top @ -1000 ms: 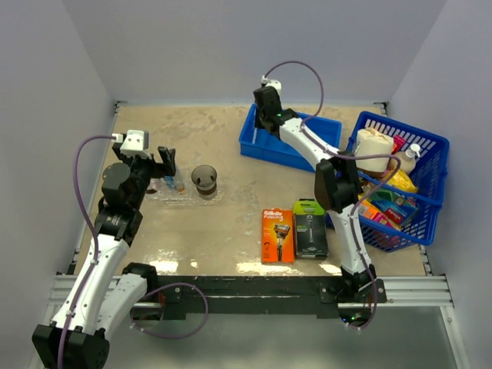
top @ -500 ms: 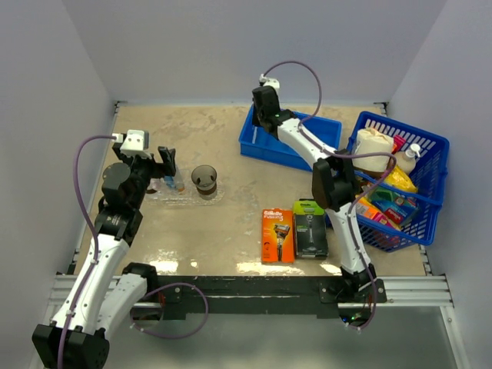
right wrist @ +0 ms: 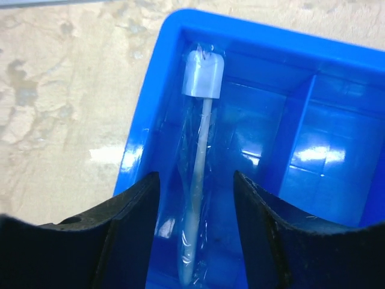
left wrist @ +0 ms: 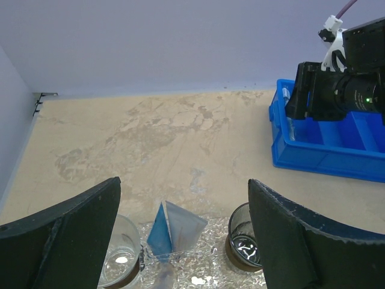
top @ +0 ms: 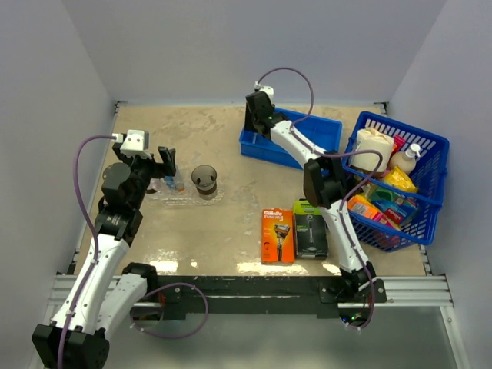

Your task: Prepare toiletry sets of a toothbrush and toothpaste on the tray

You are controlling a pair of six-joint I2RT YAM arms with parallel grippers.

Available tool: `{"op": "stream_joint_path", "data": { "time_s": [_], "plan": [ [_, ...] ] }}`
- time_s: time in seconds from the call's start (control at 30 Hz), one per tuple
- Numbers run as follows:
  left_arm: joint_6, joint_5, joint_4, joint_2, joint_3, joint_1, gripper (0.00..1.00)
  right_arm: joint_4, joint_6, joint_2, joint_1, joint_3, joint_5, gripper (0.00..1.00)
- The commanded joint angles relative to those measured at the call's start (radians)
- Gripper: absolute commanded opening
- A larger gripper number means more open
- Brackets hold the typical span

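The scene is lit brightly and evenly from above, and only soft, short shadows are cast. In the top view, pale patches of glare are seen on the surface [top: 231, 231] along its near edge. In the right wrist view, white reflections are thrown off the glossy floor of the blue bin [right wrist: 343, 108] and off the clear wrapper of the toothbrush [right wrist: 200, 144]. In both wrist views the jaws are rendered dark and slightly soft at the bottom, while the distance is shown sharp.

The toothbrush [right wrist: 200, 162], white and sealed in a clear wrapper, lies lengthwise in the blue bin's [right wrist: 153, 108] end compartment. Over on the clear tray [left wrist: 204, 256], a blue and a whitish toothpaste [left wrist: 171, 232] tube stand tilted between two round cups [left wrist: 243, 244].
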Motion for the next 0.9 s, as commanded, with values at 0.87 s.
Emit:
{"op": "stream_joint_path", "data": {
  "time_s": [0.87],
  "plan": [
    [0.021,-0.026,0.022,-0.015,0.015,-0.004,0.9,-0.12,0.01,0.174,0.013,0.154,-0.003,0.41]
  ]
}}
